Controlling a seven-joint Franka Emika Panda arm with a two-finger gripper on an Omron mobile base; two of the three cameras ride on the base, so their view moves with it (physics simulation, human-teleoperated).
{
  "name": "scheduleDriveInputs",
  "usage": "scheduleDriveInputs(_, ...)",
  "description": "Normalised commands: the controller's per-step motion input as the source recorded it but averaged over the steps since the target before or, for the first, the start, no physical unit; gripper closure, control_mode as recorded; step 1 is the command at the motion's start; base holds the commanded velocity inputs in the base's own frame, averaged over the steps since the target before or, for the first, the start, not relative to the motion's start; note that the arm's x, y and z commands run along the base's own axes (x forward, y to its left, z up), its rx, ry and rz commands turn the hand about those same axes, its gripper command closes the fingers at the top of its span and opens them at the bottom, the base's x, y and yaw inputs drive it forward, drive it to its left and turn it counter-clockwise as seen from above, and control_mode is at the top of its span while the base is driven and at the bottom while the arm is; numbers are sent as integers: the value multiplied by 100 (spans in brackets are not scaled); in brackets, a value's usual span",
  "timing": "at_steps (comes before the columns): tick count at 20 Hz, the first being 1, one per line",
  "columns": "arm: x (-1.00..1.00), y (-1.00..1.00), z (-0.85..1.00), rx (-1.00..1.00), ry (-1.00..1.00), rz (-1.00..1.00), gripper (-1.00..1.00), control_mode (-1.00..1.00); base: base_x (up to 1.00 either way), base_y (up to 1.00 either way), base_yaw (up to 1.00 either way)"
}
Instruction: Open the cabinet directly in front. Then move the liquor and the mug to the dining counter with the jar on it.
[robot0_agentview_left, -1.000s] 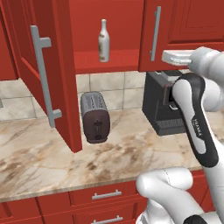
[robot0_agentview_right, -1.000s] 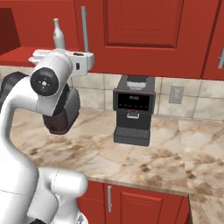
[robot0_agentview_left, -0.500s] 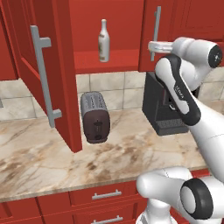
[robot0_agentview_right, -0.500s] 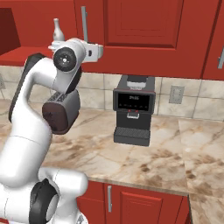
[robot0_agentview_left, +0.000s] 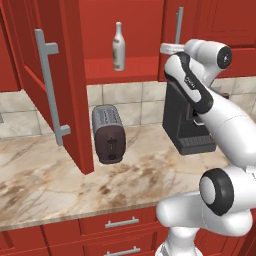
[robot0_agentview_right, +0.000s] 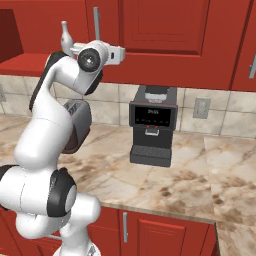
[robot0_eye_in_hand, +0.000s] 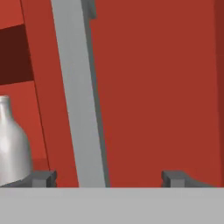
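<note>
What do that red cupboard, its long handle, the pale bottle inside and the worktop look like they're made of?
The cabinet looks like painted or stained wood: flat matte red, raised panels. Its bar handle looks like brushed metal: dull, even grey. The liquor bottle could be frosted glass or ceramic: pale, with a soft sheen. The counter looks like polished stone: beige with brown marbled veins.

The cabinet's (robot0_agentview_left: 45, 75) left door stands swung out, leaving the shelf with the liquor (robot0_agentview_left: 118, 47) reachable from the front. The shut right door's bar handle (robot0_eye_in_hand: 81, 96) rises just ahead of the pincer (robot0_eye_in_hand: 107, 177), between its spread fingertips, blocking straight travel.
</note>
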Motion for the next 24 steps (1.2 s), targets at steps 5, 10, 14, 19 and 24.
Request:
scheduleDriveInputs(5, 61, -1, -7, 0, 0, 0, 100, -100, 0, 0, 0)
scheduleDriveInputs(10, 19, 0, -3, 0, 0, 0, 100, -100, 0, 0, 0)
scheduleDriveInputs(14, -18, -7, 2, 0, -5, 0, 100, -100, 0, 0, 0)
scheduleDriveInputs(19, -70, -30, 34, 0, -19, 0, 100, -100, 0, 0, 0)
scheduleDriveInputs(24, -88, -42, 55, 0, -23, -4, 100, -100, 0, 0, 0)
